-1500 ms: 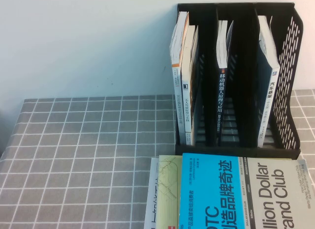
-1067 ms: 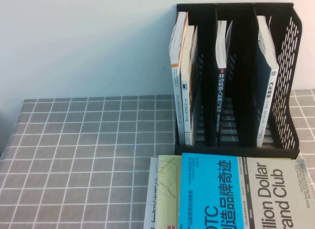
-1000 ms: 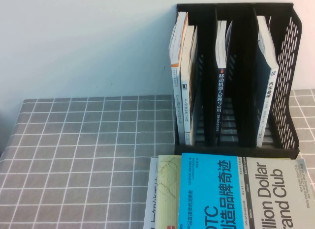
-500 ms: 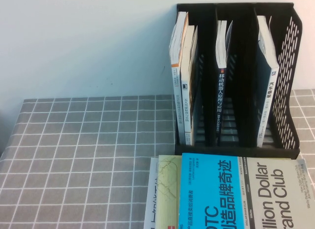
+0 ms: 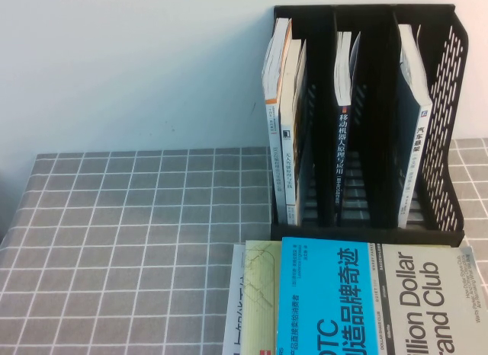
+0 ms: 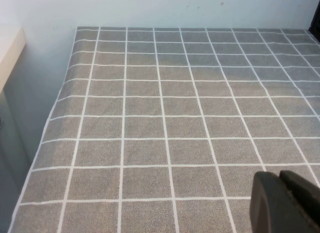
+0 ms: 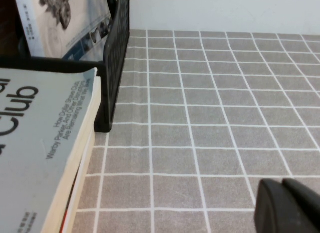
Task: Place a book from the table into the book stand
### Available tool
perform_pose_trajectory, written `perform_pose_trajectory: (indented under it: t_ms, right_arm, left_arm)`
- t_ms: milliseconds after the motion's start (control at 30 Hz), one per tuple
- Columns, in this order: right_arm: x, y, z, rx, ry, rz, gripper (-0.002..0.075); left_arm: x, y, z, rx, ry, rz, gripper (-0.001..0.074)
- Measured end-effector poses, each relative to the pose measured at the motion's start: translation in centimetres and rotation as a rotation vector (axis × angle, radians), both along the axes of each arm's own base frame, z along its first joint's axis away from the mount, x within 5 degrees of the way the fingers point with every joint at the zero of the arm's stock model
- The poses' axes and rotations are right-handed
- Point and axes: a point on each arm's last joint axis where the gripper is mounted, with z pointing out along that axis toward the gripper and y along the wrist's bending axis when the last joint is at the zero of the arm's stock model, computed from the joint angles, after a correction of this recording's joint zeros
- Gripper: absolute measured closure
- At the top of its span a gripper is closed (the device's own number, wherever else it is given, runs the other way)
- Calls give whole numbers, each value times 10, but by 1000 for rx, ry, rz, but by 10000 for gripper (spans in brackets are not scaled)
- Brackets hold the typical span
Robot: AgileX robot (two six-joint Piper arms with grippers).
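Observation:
The cyan and pale grey book (image 5: 374, 302) lies flat on top of a stack at the table's front, right in front of the black book stand (image 5: 450, 142). Its grey half and page edge show in the right wrist view (image 7: 45, 143). The stand (image 7: 116, 58) holds several upright books in its three compartments. My left gripper (image 6: 280, 179) is shut and empty above bare grey grid cloth (image 6: 150, 118), far left of the books. My right gripper (image 7: 282, 185) is shut and empty above the cloth to the right of the stand and the stack. Neither gripper shows in the high view.
Under the cyan book lie a yellow-green book (image 5: 261, 294) and a white book (image 5: 235, 317), their left edges sticking out. A pale wall (image 5: 137, 65) stands behind the table. The table's left edge (image 6: 55, 108) drops off beside a light surface.

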Motion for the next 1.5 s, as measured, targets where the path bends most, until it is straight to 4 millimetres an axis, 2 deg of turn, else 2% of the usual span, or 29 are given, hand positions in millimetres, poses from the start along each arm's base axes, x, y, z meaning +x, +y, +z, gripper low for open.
perform_pose_trajectory:
  t_ms: [367, 567, 700, 933, 1033, 1100, 1233, 1333, 1400, 1500]
  right_arm:
    - [0, 0, 0, 0, 0, 0, 729]
    - [0, -1, 0, -58, 4, 7, 729]
    - [2, -1, 5, -76, -71, 12, 729]
    - [4, 2, 43, -116, -493, 32, 729]
    - [2, 3, 54, -123, -614, 37, 729]
    - [1, 3, 57, -96, -654, 37, 729]
    - [0, 2, 61, 72, -703, 26, 729]
    - [-1, 1, 62, 103, -717, 17, 729]
    - [-1, 1, 63, 79, -739, 11, 729]
    - [-3, 0, 66, 46, -766, 6, 729]
  left_arm:
    - [0, 0, 0, 36, -3, -5, 738]
    - [1, 3, 2, 120, -35, -1, 738]
    - [3, 2, 14, 122, -181, 0, 738]
    - [-1, 0, 53, 65, -617, 4, 738]
    - [-7, 0, 66, 51, -774, 4, 738]
    - [-9, 0, 70, 43, -818, 5, 738]
    - [-10, 3, 72, -148, -830, 19, 738]
    - [-7, 6, 68, -305, -758, 31, 738]
    - [-6, 5, 71, -329, -680, 30, 738]
    - [-10, 3, 88, -307, -601, 18, 738]
